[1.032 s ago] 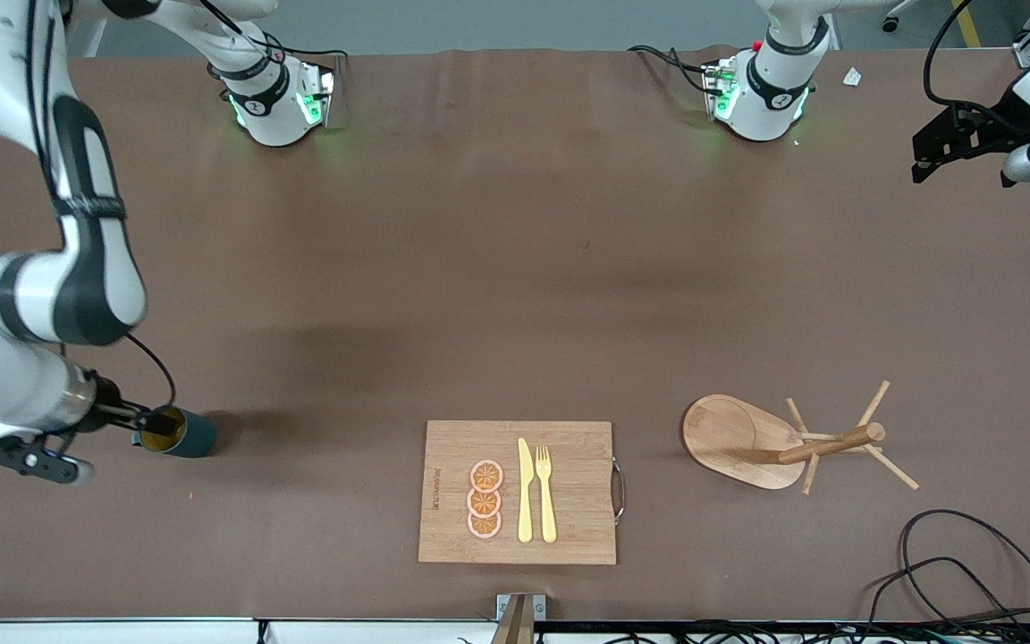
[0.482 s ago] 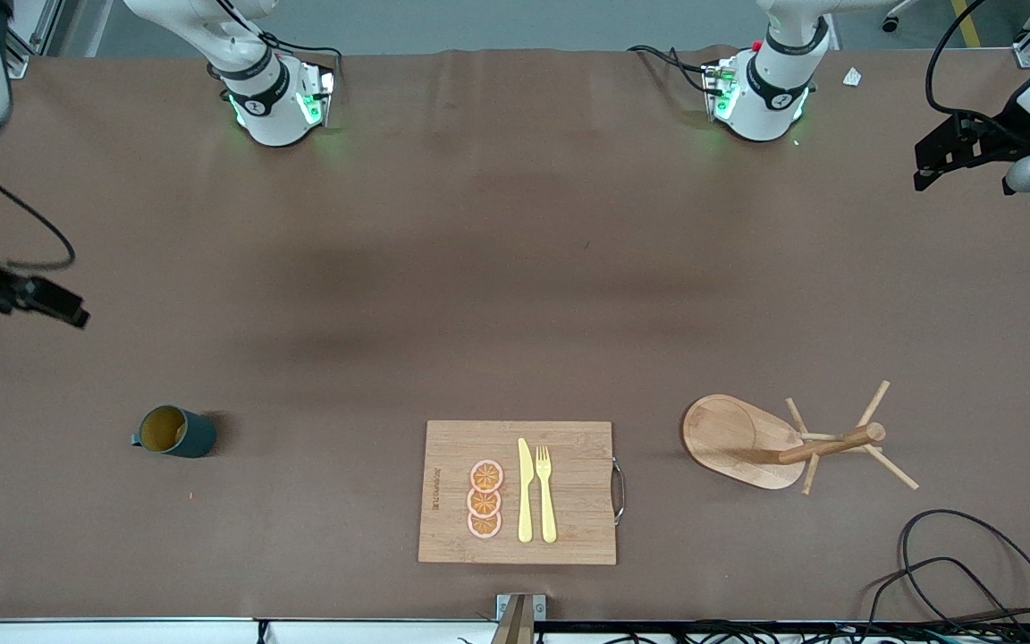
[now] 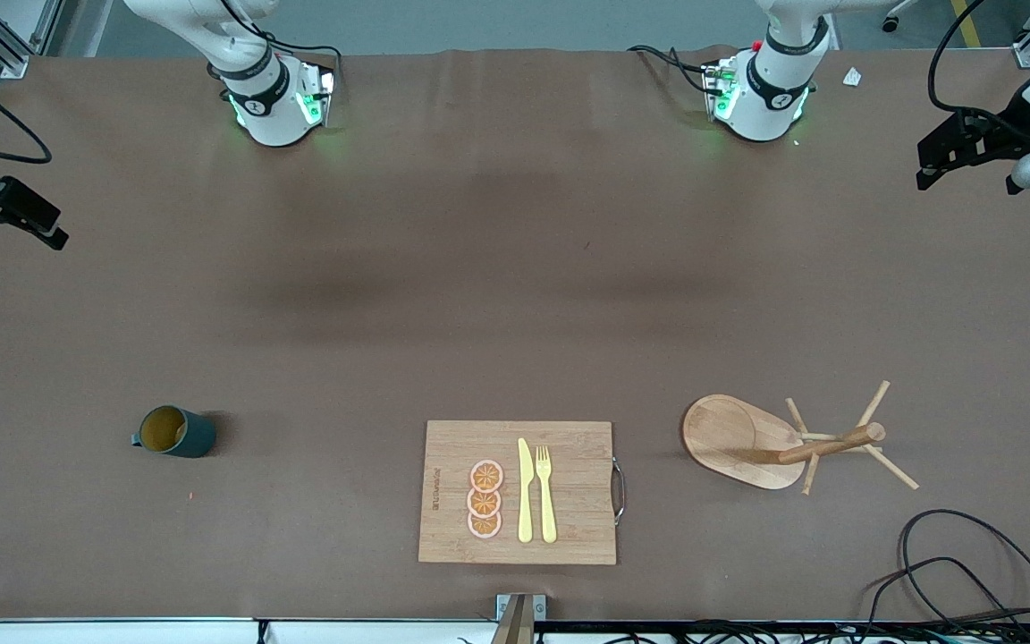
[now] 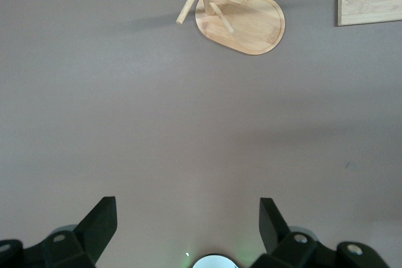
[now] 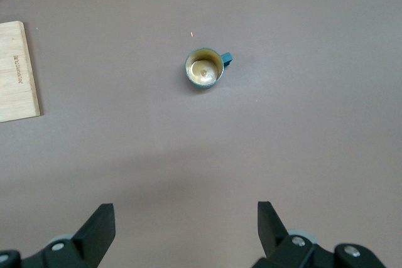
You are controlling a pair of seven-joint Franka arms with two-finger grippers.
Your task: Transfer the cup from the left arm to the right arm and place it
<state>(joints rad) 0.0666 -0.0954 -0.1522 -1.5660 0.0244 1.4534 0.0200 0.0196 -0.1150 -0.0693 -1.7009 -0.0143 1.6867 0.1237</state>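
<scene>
The cup is a dark teal mug with a mustard-yellow inside. It stands upright and alone on the brown table toward the right arm's end, its small handle pointing at that end. The right wrist view looks down on the cup from high up. My right gripper hangs open over the table's edge at that end, well clear of the cup, with nothing between its fingers. My left gripper waits open and empty over the left arm's end of the table; its fingers frame bare table.
A bamboo cutting board with three orange slices, a yellow knife and a fork lies near the front camera's edge. A wooden mug tree on an oval base stands toward the left arm's end. Black cables loop at the corner nearest the camera there.
My right gripper was above the cup a second ago; it has pulled back and risen toward the table's edge, leaving the cup standing. The left arm has barely shifted.
</scene>
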